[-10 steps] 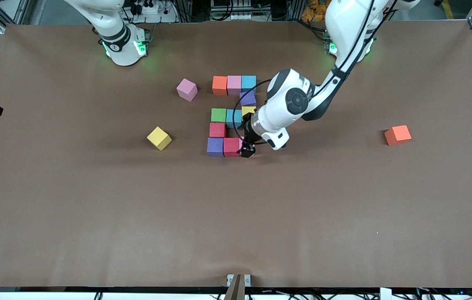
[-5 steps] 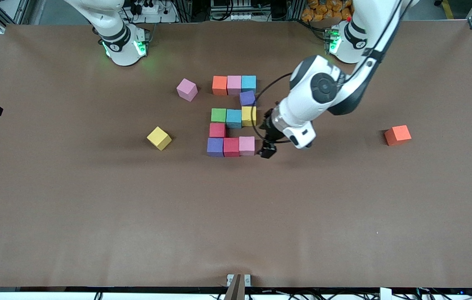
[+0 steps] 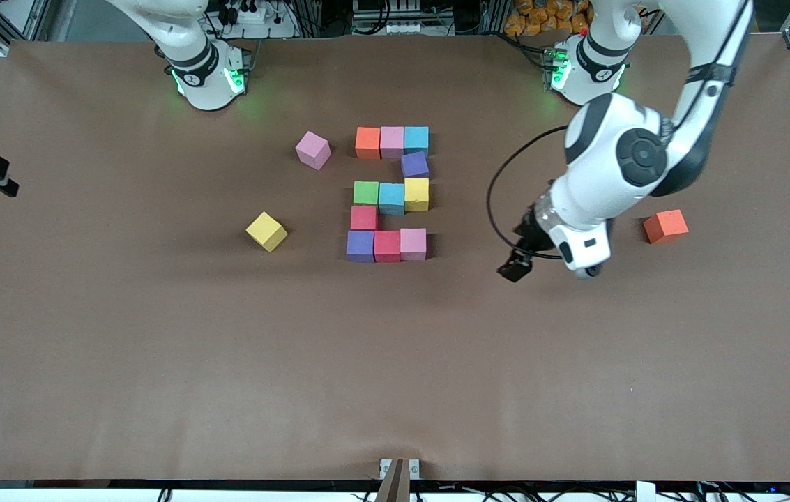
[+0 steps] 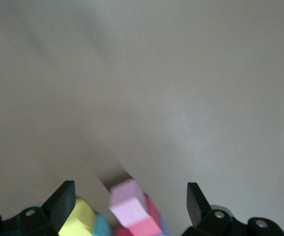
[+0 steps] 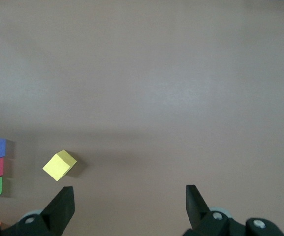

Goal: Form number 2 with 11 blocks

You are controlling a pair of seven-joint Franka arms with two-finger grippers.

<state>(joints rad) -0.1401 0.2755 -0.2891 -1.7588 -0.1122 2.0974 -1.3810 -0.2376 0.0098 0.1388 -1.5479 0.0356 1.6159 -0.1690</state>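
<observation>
No brand, label or readable writing is seen on any block, on either arm or on the table (image 3: 157,362). The number 2 (image 3: 390,193) is laid out near the middle of the brown table as a blocky digit of eleven matte cubes, three wide and five tall. Its row farthest from the front camera is made of an orange block (image 3: 367,142), a pink block (image 3: 392,141) and a light blue block (image 3: 416,139). Just below the light blue one a purple block (image 3: 414,164) is set, slightly turned out of line. The middle row is formed by a green block (image 3: 366,192), a second light blue block (image 3: 391,198) and a yellow block (image 3: 416,194). A red block (image 3: 363,217) is placed under the green one, and the nearest row is made of a purple block (image 3: 360,245), a red block (image 3: 387,245) and a pink block (image 3: 413,243).

Three loose cubes are left apart from the digit: a pink cube (image 3: 313,150) and a yellow cube (image 3: 266,231) toward the right arm's end, and an orange cube (image 3: 666,226) toward the left arm's end.

The left gripper (image 3: 514,268) is held over bare table between the digit and the orange cube, its fingers (image 4: 63,202) spread wide and nothing gripped. The right gripper (image 5: 127,206) is likewise spread wide and empty above the table, the right arm starting to move further in.
</observation>
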